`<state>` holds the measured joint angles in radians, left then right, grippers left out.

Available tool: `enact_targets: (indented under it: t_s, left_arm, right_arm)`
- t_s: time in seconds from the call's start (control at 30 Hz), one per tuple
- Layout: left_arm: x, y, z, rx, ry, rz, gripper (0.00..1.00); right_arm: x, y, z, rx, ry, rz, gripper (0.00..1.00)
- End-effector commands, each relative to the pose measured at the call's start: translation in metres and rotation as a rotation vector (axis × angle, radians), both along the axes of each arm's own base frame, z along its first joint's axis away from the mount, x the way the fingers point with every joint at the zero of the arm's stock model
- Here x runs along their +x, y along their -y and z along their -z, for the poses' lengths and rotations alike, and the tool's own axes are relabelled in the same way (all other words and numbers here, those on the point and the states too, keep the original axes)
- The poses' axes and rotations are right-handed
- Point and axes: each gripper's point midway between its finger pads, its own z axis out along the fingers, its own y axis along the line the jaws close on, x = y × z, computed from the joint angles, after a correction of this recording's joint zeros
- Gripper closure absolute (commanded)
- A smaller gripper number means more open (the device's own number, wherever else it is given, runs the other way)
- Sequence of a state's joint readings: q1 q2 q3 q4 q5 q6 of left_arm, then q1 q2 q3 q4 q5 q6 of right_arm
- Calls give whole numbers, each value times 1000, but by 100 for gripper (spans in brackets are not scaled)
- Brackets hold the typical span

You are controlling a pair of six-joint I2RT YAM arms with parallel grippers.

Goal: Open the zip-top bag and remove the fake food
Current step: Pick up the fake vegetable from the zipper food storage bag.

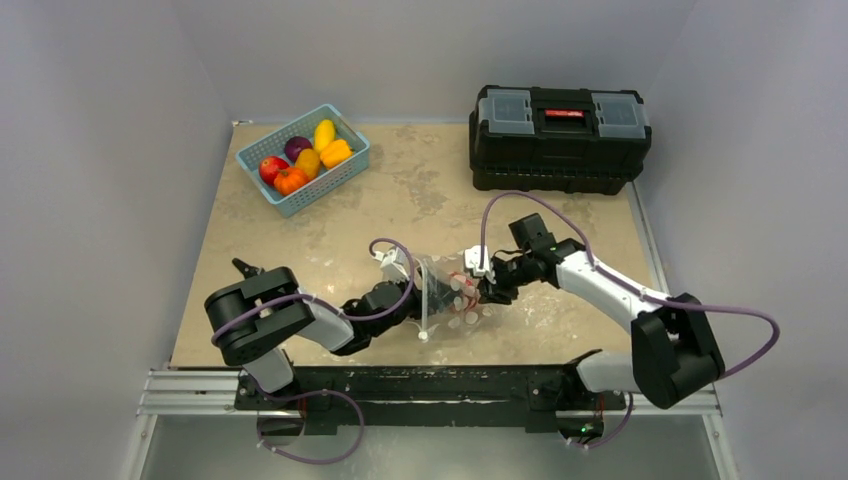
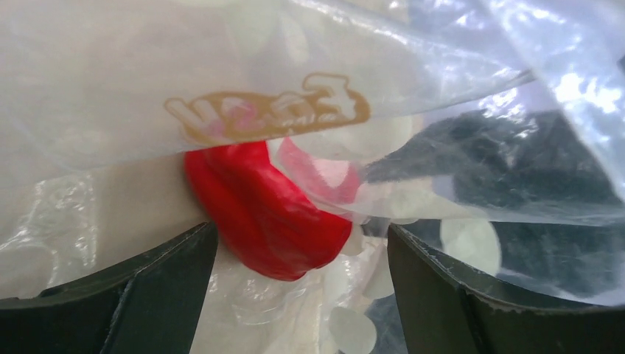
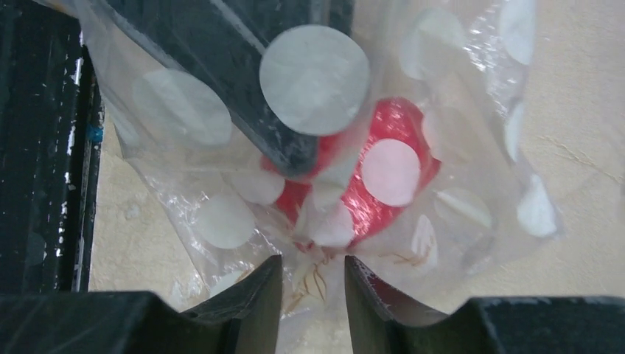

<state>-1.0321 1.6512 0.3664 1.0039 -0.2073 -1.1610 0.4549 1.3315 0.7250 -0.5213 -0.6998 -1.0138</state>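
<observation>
Left gripper [image 2: 298,243] fingers are spread wide inside the zip-top bag [image 2: 147,88], with red fake food [image 2: 265,214] seated between them. Right gripper [image 3: 313,269] fingers are parted narrowly around bag film. Bag is positioned on the table [image 1: 330,230] near its front edge, between both arms.

Lighting: bright, even, diffuse from overhead; shadows faint on beige mottled tabletop [image 1: 400,190]. Glare: white sheen across clear polka-dotted plastic bag [image 2: 457,66], left wrist view. Focus: red glossy plastic piece [image 2: 265,214] perhaps slightly soft.
</observation>
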Motion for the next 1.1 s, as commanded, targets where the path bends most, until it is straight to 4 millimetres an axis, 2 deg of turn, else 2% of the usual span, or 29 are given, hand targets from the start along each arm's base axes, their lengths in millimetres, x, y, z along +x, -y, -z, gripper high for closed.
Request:
enact_targets:
  t_s: [0.0,0.1,0.23,0.37,0.5,0.63,0.8,1.07]
  left_arm:
    - [0,-10,3,12,0,-23,15]
    - [-1,-9,6,32,2,-8,15]
    - [-1,-6,5,43,10,8,15]
    - [-3,-6,4,53,13,21,15]
    - [-4,-5,4,58,7,28,14]
    - [-2,-5,4,54,5,34,14]
    - [2,-6,4,49,7,31,12]
    - [5,-3,-3,6,27,28,9]
  right_arm:
    - [12,-4,-43,112,78,4,60]
    - [16,1,-49,126,122,17,48]
    - [32,1,-51,123,222,28,40]
    - [23,-2,-35,66,300,-183,25]
    - [27,3,-16,-16,291,-301,23]
    - [30,-3,-7,-19,292,-321,23]
    - [26,-8,11,-58,292,-333,34]
    - [6,-15,16,-35,249,-386,77]
